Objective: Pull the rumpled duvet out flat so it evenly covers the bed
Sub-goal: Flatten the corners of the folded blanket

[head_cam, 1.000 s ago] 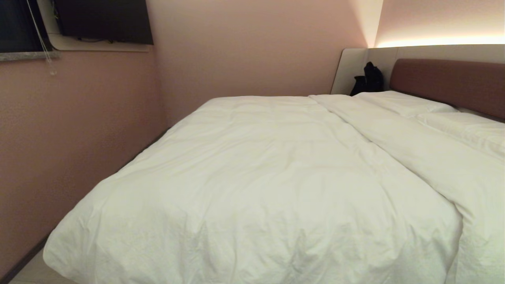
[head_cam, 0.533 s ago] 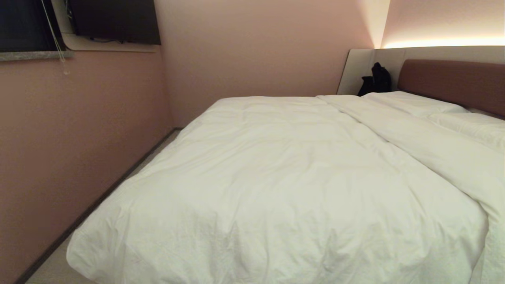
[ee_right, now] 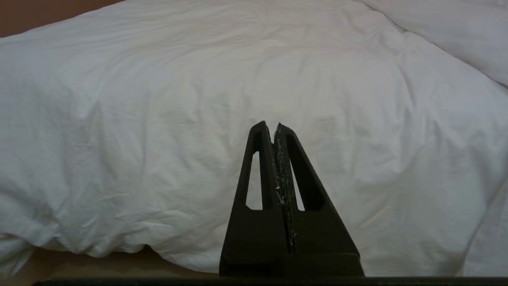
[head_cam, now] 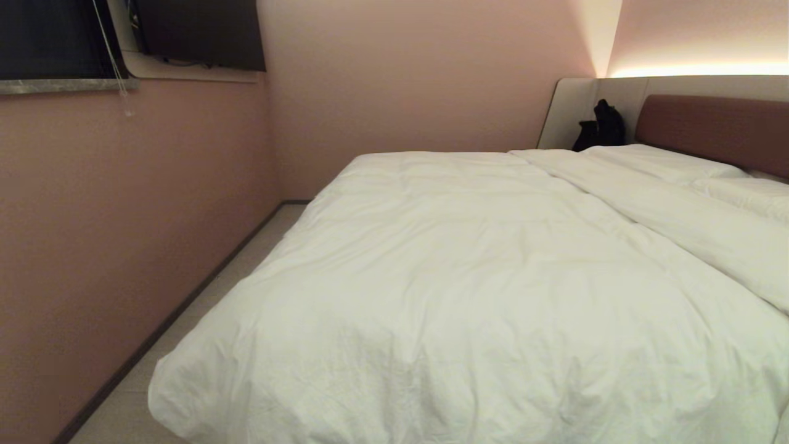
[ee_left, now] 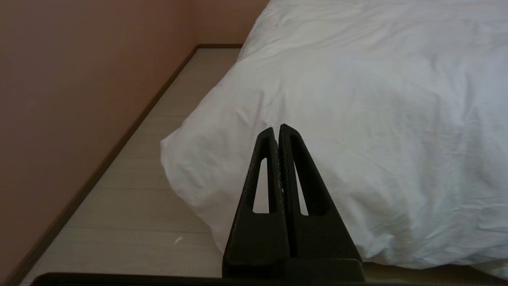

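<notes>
The big white duvet (head_cam: 468, 290) lies puffy over the bed (head_cam: 715, 126), with a fold running from 12 o'clock toward 3 o'clock. Its near corner hangs by the floor (head_cam: 203, 320) at 7 o'clock. The left gripper (ee_left: 278, 131) is in front of that corner, jaws pressed together, holding nothing. The right gripper (ee_right: 274, 129) faces the duvet's side, jaws pressed together too

- My left end effector (ee_left: 278, 131) and right end effector (ee_right: 274, 128) are black.
- The duvet (head_cam: 468, 290) is plain white.
- The headboard (head_cam: 715, 126) is brown.
- The wall (head_cam: 123, 203) is pink.
</notes>
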